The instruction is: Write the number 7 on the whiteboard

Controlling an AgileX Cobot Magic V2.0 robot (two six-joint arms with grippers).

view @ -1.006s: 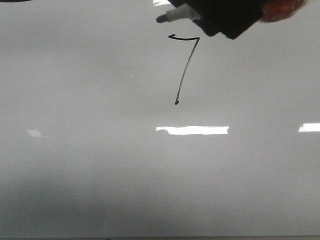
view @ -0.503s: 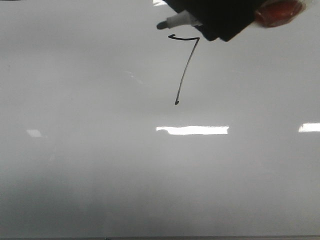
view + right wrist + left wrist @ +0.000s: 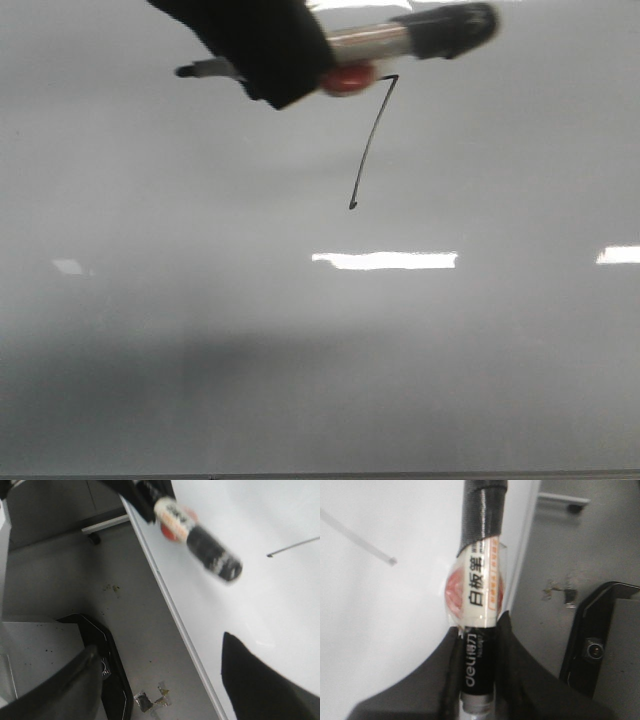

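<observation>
Left jaws (image 3: 262, 62) around marker (image 3: 400, 38), near 7 (image 3: 368, 145)

Left gripper (image 3: 477, 700): matte black fingers (image 3: 435, 680), broad, smooth, curved outer faces, no markings legible. Seen from front as solid black wedge, edges blurred. Right gripper (image 3: 165, 680): two black fingers, one rounded and slightly glossy (image 3: 60, 690), other flat tapering to point (image 3: 260, 680). No cables visible.
</observation>
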